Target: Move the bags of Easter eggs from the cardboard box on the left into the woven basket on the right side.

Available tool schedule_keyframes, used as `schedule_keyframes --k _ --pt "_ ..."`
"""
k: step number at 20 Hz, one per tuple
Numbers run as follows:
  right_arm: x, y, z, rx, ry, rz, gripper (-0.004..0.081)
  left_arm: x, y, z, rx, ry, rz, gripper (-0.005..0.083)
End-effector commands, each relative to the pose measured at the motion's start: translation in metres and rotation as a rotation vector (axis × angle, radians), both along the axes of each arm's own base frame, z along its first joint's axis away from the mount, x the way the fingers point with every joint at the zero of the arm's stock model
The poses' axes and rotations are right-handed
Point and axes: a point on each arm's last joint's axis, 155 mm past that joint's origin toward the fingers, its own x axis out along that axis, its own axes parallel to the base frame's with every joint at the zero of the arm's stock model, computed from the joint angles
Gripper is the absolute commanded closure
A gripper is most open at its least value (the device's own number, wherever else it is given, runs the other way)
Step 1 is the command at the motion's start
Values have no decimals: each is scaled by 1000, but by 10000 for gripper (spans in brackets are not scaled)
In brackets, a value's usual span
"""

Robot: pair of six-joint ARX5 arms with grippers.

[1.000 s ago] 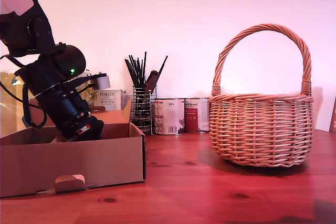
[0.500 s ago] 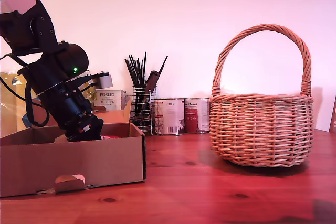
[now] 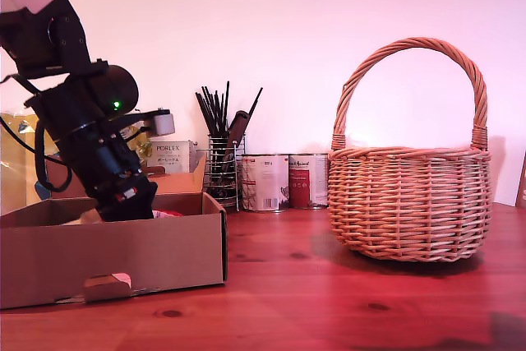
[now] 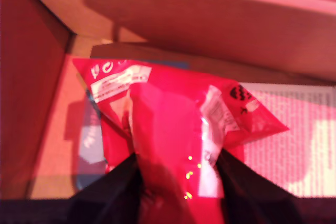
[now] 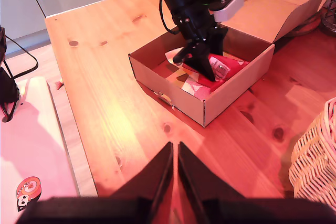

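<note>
Currently, note that my first gripper [image 4: 178, 182] is down inside the cardboard box [image 3: 123, 248], at the exterior view's left, with its two dark fingers [image 4: 118, 190] clamped on a red-and-white bag of Easter eggs [image 4: 168, 124]. You can confirm the grip in the first wrist view: the crinkled red film is pinched between the fingers and bulges out above them. In the second wrist view the same gripper [image 5: 197, 59] stands over the red bag [image 5: 223, 69] near the box's far wall, with a white-and-red packet [image 5: 184, 80] lying beside it on the box floor [image 5: 157, 59]. From the exterior view only a sliver of red [image 3: 168, 214] shows above the box's front wall, just beside the gripper body.

My second gripper [image 5: 175, 177] hangs high above the table [image 5: 105, 93], well apart from the box; its fingers are pressed together with nothing between them.

Observe the woven basket [image 3: 409, 203] standing upright at the exterior view's right, well apart from the box. Between them, at the back, stand a wire utensil holder [image 3: 220, 172] and two tins [image 3: 283, 181]
</note>
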Motion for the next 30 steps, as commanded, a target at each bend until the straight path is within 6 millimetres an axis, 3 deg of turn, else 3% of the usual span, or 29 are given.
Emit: schedule_keyframes --k 1,6,13,17,25,30 --pt "-1 2 3 6 -9 10 783 -8 -1 8 -8 -1 -2 583" --pt "-1 2 3 6 -9 10 783 -12 0 20 -12 -6 -3 599" --pt "-1 1 3 6 -9 10 783 -22 -4 22 -38 32 -17 599" --pt "-1 1 3 6 -9 10 783 -28 -7 37 -73 42 -6 608" --pt "-1 1 3 5 -8 10 783 -39 -24 102 -222 -29 -39 647" --pt "-3 1 2 4 -4 10 783 -55 -76 169 -479 -96 -148 647"
